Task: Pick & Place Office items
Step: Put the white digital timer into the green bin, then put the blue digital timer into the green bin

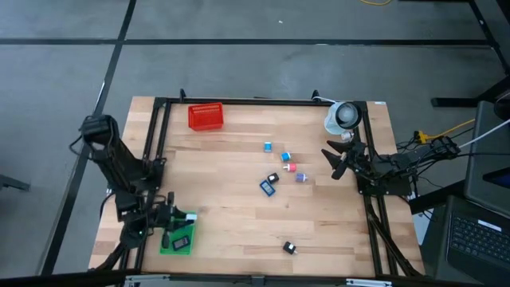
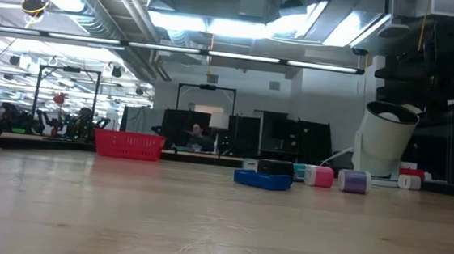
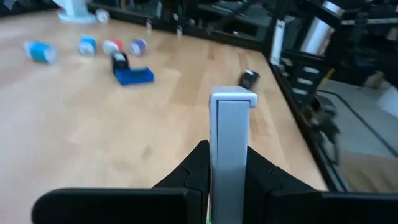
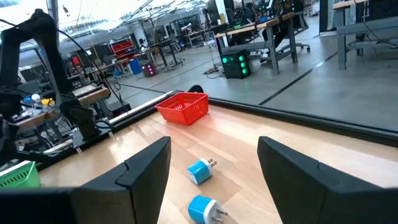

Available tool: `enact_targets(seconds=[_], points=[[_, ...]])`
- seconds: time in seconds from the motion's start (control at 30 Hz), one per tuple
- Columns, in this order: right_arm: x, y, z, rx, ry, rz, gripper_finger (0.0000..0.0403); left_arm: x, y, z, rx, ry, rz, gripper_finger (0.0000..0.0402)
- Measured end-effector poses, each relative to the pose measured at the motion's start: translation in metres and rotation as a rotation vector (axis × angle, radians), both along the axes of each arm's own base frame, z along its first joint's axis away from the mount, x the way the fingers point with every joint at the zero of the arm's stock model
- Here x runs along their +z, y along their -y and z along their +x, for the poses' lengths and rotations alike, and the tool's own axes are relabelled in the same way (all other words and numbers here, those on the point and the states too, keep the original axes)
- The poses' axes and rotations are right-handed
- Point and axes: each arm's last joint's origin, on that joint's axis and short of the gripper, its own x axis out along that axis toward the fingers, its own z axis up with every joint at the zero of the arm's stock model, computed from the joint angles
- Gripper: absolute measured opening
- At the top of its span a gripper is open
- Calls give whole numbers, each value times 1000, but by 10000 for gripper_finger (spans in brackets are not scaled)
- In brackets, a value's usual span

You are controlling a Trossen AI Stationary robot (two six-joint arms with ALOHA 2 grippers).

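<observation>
Left pincer [image 3: 229, 180] clamped on upright pale grey-white piece [image 3: 231, 143], lower end hidden, near bench [image 1: 239, 207] front-left corner.

From above, the pieces [image 1: 280, 170] are small but can be told apart. The left gripper [image 1: 177, 217] covers part of the green tray [image 1: 182, 244]. The right wrist view cuts off one blue piece [image 4: 205, 210] at its bottom edge.

On the surface [image 1: 239, 223] there is one red basket [image 1: 205, 116], one green tray [image 1: 177, 240] and one big white lamp [image 1: 343, 117]. Eight tiny things lie loose: two blue plugs [image 1: 268, 147], one pink [image 1: 292, 167], one purple [image 1: 301, 177], one white, one blue flat piece [image 1: 268, 187] and two black ones [image 1: 289, 248]
</observation>
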Motion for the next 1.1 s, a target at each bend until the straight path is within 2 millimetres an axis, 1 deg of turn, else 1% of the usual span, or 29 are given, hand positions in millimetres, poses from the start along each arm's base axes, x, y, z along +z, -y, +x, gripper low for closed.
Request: enact_targets(seconds=[0.1,0.23,0.43,0.53,0.63,0.97,1.1], points=[[0,0,0,0,1,1,247,-9,6,-10,-37,-14,-42,43],[0,0,0,-5,6,9,247,-13,11,-21,-77,-18,-91,43],[0,0,0,-9,22,37,247,-14,13,-23,-140,-91,-126,44],[0,0,0,-8,24,42,247,-15,13,-22,-151,-111,-125,53],[0,0,0,-1,24,42,247,-15,13,-22,-151,-113,-123,77],[0,0,0,2,24,45,247,-18,11,-16,-149,-161,-134,194],[0,0,0,2,24,44,247,-18,11,-11,-186,-194,-66,218]])
